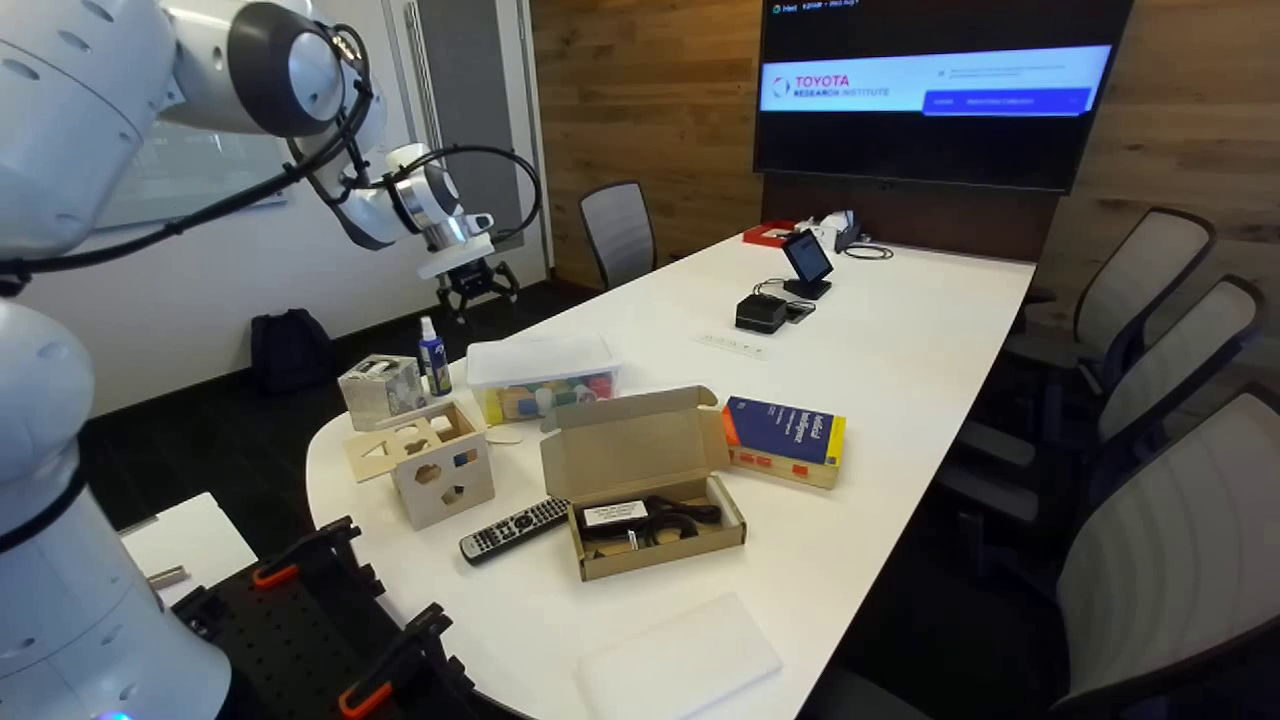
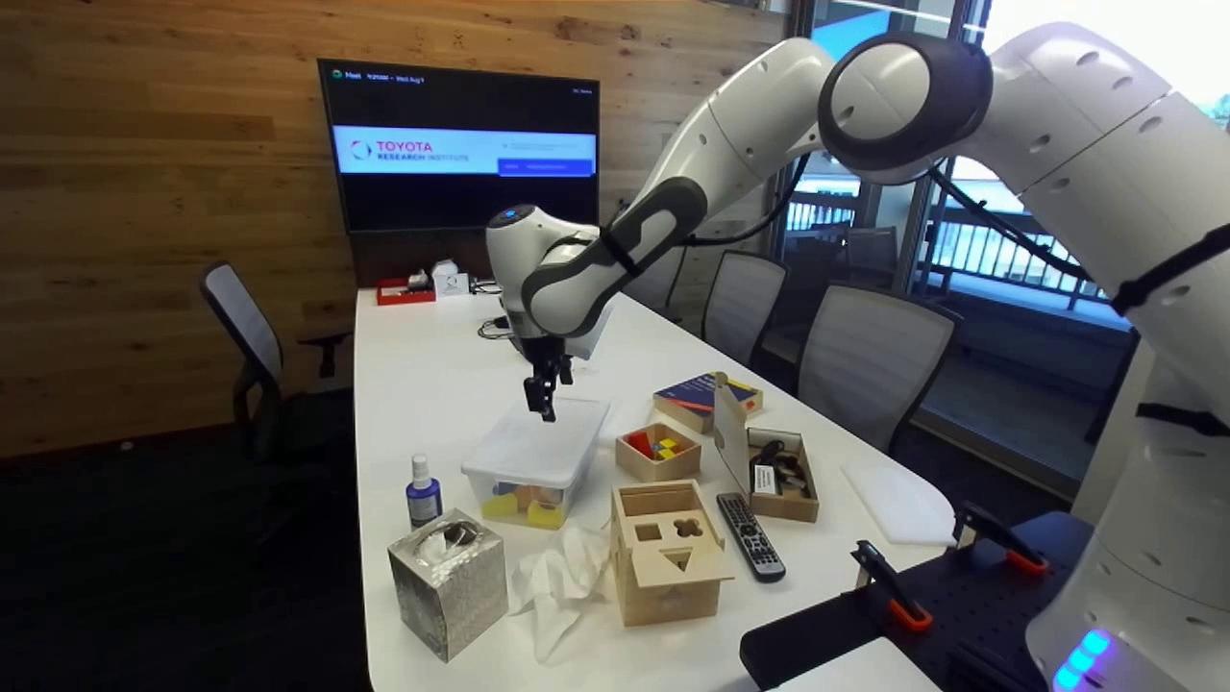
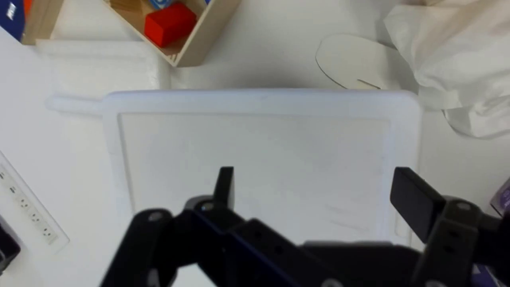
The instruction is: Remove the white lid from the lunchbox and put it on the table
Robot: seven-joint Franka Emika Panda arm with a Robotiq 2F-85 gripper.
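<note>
Stretched out over a long white desk, my robot arm holds its 2 black jaws above the lunchbox, a shallow clear plastic container with colourful pieces showing through its walls. The white lid lies flat on top of the lunchbox, covering it. In the wrist view I see the jaws spread wide; they point downward, higher than the lunchbox and apart from the lid. Just beside the lunchbox stand a blue spray bottle and a small open wooden tray with red and yellow blocks in it. Near the lunchbox are a silver tissue box, a wooden shape sorter and a crumpled white heap; whether that is cloth or paper, I cannot tell. Farther from the lunchbox lie a dark remote, a blue book and an open cardboard box with black cables inside. Beyond the lunchbox, past the desk's end, a wall screen reads "Toyota Research Institute".
</note>
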